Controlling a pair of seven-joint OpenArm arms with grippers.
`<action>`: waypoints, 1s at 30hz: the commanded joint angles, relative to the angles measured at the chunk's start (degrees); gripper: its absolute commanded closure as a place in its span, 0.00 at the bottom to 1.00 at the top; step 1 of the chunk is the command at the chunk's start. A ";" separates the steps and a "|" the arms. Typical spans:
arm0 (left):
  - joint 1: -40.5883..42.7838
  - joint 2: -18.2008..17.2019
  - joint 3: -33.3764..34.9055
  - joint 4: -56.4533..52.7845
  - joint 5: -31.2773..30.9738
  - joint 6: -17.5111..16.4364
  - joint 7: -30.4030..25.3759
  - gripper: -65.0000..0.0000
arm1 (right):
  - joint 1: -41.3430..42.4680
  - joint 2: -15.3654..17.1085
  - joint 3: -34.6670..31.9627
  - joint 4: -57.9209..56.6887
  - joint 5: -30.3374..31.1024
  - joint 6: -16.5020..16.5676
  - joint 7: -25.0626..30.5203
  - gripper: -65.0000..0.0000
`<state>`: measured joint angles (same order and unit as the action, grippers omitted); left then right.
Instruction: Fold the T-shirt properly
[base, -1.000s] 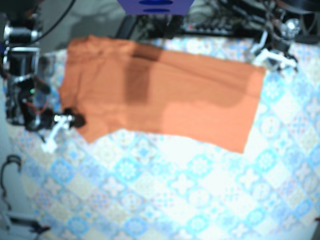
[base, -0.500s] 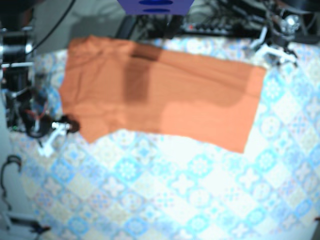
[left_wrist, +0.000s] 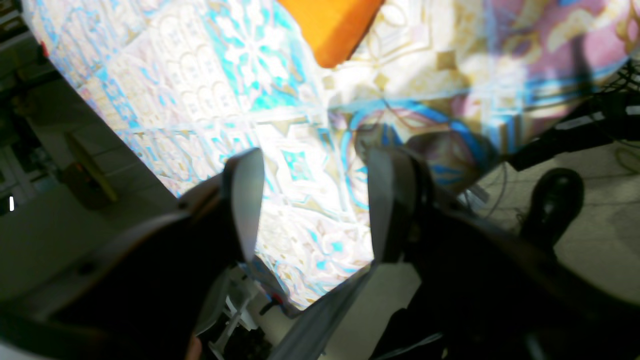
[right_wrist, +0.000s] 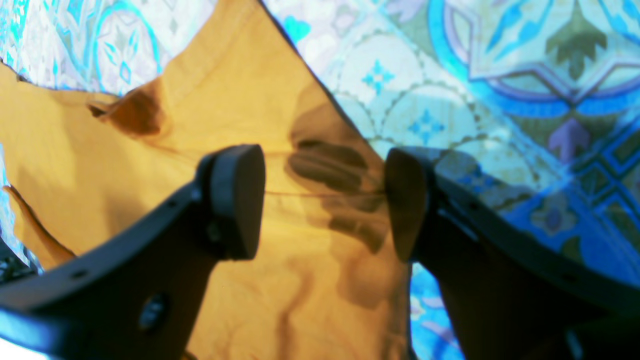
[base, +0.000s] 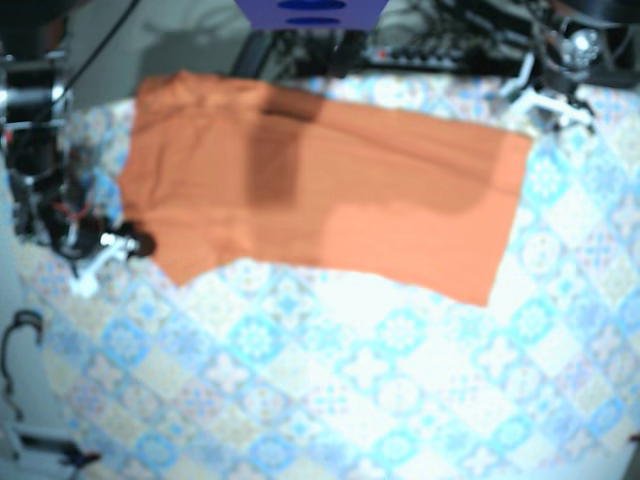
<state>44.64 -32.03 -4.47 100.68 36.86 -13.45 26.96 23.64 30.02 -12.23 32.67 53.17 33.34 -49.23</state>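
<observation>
- The orange T-shirt (base: 320, 190) lies spread on the patterned counter (base: 350, 380);
- right pincer (right_wrist: 325, 200) gapes wide, empty, over the T-shirt's edge;
- left pincer (left_wrist: 312, 200) gapes wide, empty, just off the T-shirt's corner.

We see the left gripper (left_wrist: 315, 205), fingers spread wide and holding nothing, above a blue-patterned tablecloth (left_wrist: 200, 85); one corner of the orange T-shirt (left_wrist: 332, 25) lies well beyond it.
</observation>
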 joint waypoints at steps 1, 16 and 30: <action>0.41 -0.72 -0.41 0.90 0.37 0.84 -0.02 0.50 | 1.02 1.14 0.05 0.35 -0.20 0.02 0.31 0.42; 1.47 -0.72 -0.23 0.90 0.37 0.84 -0.10 0.50 | 1.28 3.61 0.49 0.35 -0.20 0.02 0.66 0.42; 1.47 -0.72 -0.15 0.90 0.37 0.84 -0.10 0.50 | -0.65 3.25 -1.79 0.35 -0.29 0.02 2.16 0.42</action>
<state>45.60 -32.05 -4.29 100.73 36.86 -13.39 26.81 22.22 32.56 -13.93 32.62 52.99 32.97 -46.00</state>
